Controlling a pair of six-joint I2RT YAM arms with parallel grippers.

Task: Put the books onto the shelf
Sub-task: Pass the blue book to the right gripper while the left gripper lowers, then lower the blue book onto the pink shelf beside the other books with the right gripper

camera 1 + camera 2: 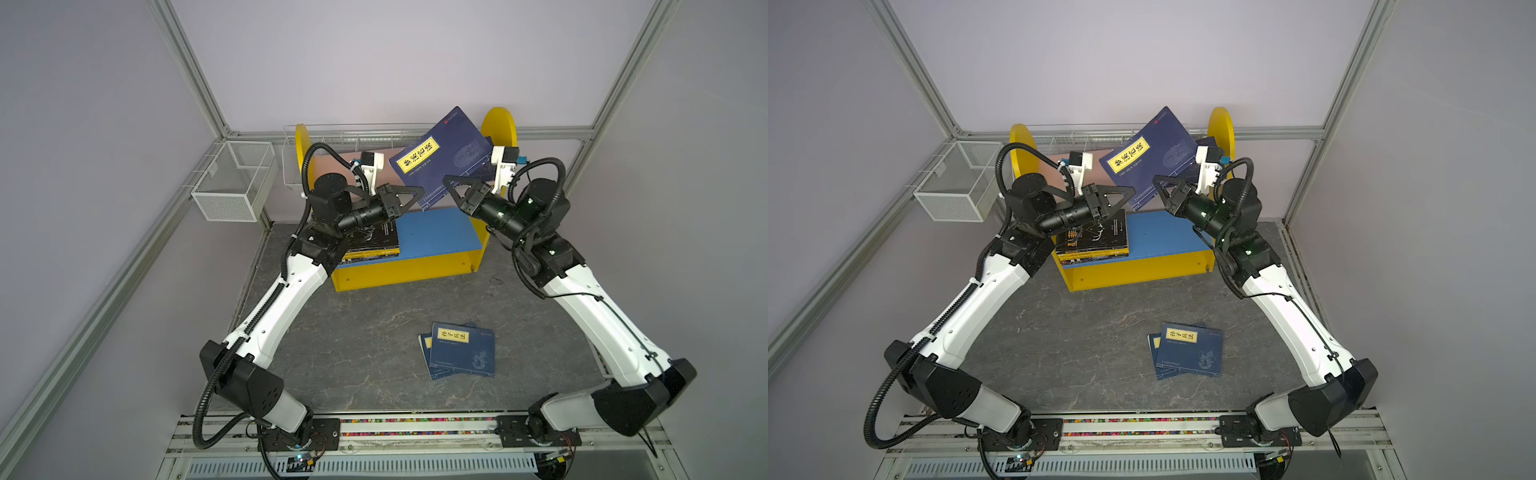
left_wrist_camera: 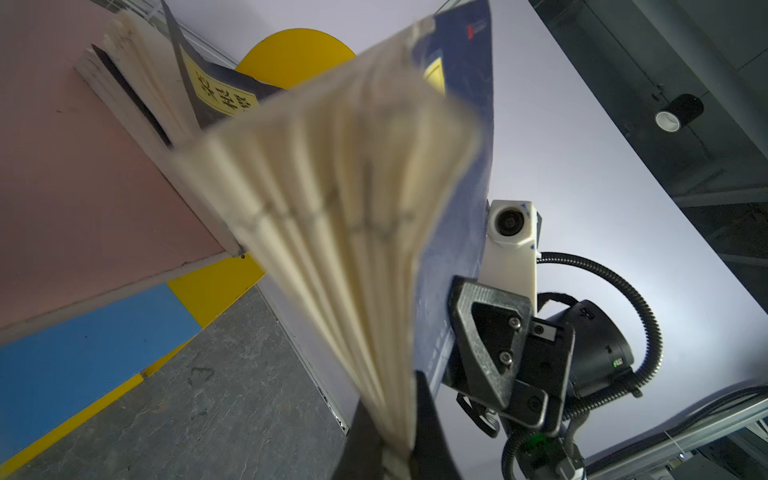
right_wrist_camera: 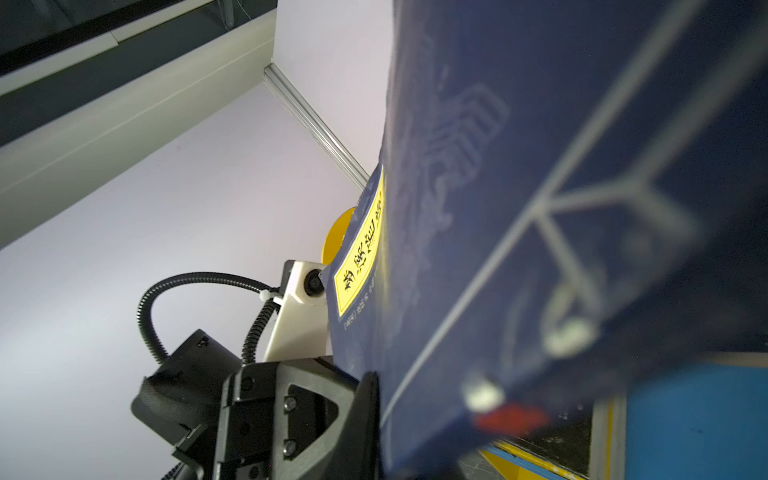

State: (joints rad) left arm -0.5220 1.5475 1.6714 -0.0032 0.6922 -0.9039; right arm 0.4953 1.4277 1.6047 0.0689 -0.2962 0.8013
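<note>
A navy book with a yellow title label hangs tilted above the shelf's blue lower board, held from both sides. My left gripper is shut on its fanned cream pages. My right gripper is shut on its lower edge, one finger flat against the cover. Another navy book stands on the pink upper board. A stack of dark books lies on the blue board's left end. Two navy books lie overlapping on the table.
The shelf's yellow round-topped side panels stand at either end of the boards. A white wire mesh basket hangs on the left frame and another runs along the back wall. The grey stone tabletop lies between the arms.
</note>
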